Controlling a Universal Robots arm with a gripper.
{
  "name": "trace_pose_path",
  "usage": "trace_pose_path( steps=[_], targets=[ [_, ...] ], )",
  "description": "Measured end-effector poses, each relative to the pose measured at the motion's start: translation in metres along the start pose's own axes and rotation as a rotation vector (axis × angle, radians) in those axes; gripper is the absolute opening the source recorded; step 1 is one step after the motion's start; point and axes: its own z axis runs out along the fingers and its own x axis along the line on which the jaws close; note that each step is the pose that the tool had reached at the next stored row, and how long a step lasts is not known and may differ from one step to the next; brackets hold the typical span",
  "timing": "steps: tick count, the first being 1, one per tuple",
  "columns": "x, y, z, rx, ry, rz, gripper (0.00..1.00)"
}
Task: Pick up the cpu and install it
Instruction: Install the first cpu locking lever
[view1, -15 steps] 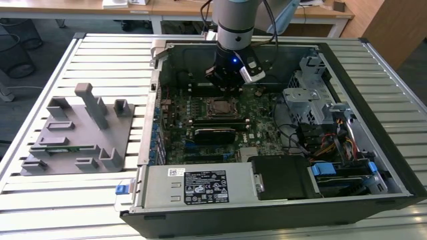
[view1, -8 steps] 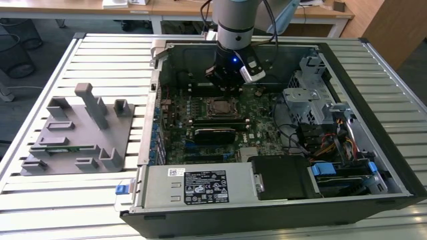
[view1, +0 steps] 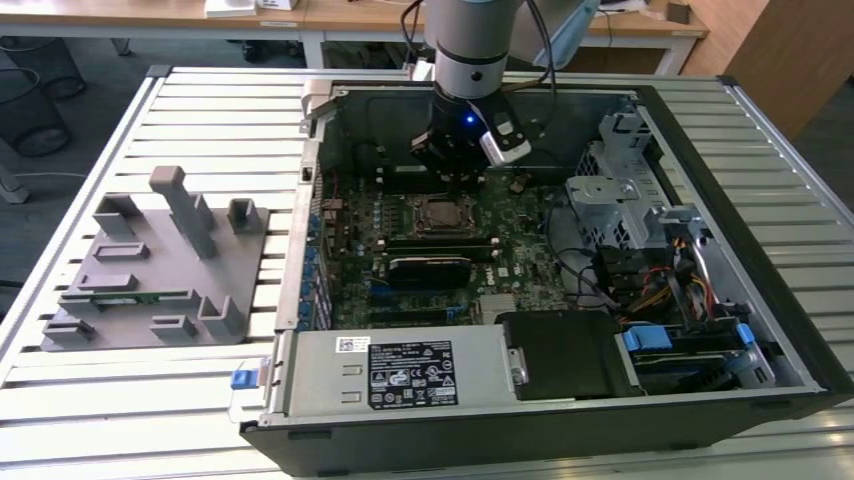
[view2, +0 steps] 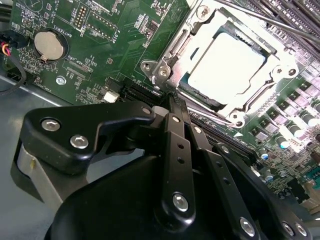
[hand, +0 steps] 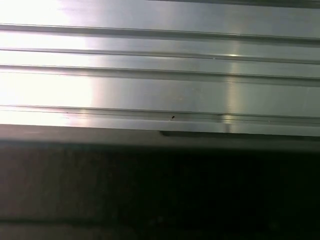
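You have the computer case (view1: 747, 330) lying open on its side on the slatted metal table (view1: 200, 100); inside it the green motherboard (view1: 400, 290) fills the floor, with the power supply (view1: 394, 372) along the near edge and the drive cage (view1: 627, 190) with its cable bundle toward the exterior view's right. The cpu (view2: 227, 62) already sits in the socket (view2: 165, 72) on the motherboard; in the second wrist view its pale silver top lies flat inside the metal frame, and a coin battery (view2: 50, 45) sits on the board well apart from it. Your gripper (view1: 454, 170) hangs inside the case just beyond the socket, near it; its black linkage (view2: 175, 165) crosses the second wrist view, the gripper is closed, and nothing is seen held in it. Toward the exterior view's left, a grey parts fixture (view1: 154, 270) stands on the table, with a green memory stick (view1: 147, 295) lying in one of its slots. The first wrist view gives you bright aluminium slats (hand: 160, 85); behind the table, wooden desks (view1: 334, 15) stand in the room.
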Motion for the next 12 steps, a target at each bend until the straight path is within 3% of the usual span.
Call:
trace_pose_path(
  steps=[12],
  targets=[
    [-0.0002,-0.0003,0.0033,0.0168,0.001,0.0,0.11]
  ],
)
